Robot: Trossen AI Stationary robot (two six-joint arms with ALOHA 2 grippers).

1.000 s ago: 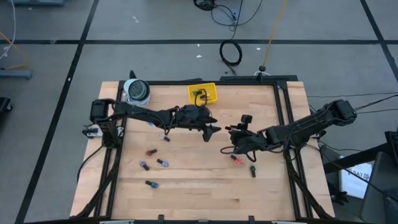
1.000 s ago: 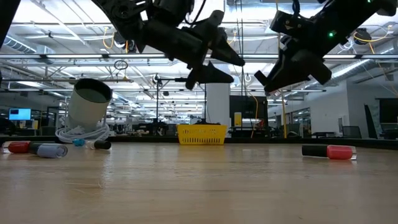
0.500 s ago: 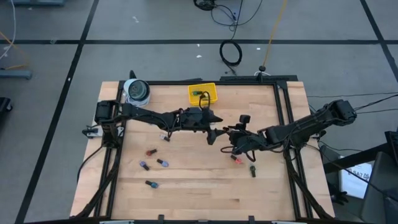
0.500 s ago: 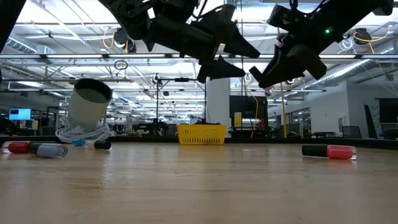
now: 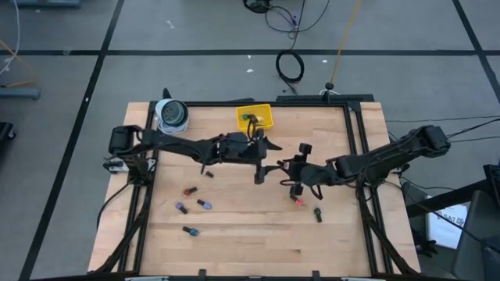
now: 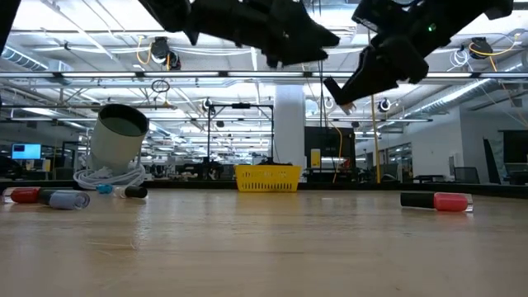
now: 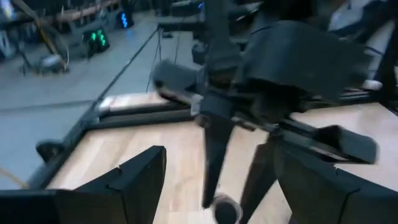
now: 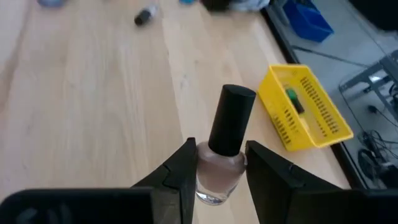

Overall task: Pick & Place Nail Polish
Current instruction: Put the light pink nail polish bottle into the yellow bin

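Observation:
My right gripper [image 8: 219,186] is shut on a pale pink nail polish bottle [image 8: 225,146] with a black cap, held high above the table's middle [image 5: 286,170]; it also shows in the low view [image 6: 345,97]. My left gripper [image 5: 267,161] is open and empty, just to the left of the right gripper and facing it. In the left wrist view its fingers [image 7: 134,180] stand wide apart, with the right gripper and bottle [image 7: 225,209] ahead of them. Several more nail polish bottles lie on their sides on the table: a red one [image 5: 298,200], a green one [image 5: 318,214], and others at the left [image 5: 187,190]. My right gripper pinches the bottle's glass body [image 8: 219,169] between its two fingers, one on each side, below the cap. The black cap [image 8: 232,118] stands out past the fingertips. The bottle is lifted clear of the table.
A yellow tray [image 5: 264,110] at the far middle holds a green bottle [image 8: 292,99]. A grey-white tape roll [image 5: 172,115] and a cable stand at the far left corner. A black frame runs along the table's edges.
Both grippers have gone up, away from the table. My right gripper has carried the bottle a little toward the left gripper. My left gripper has stayed open and now stands close to the right one.

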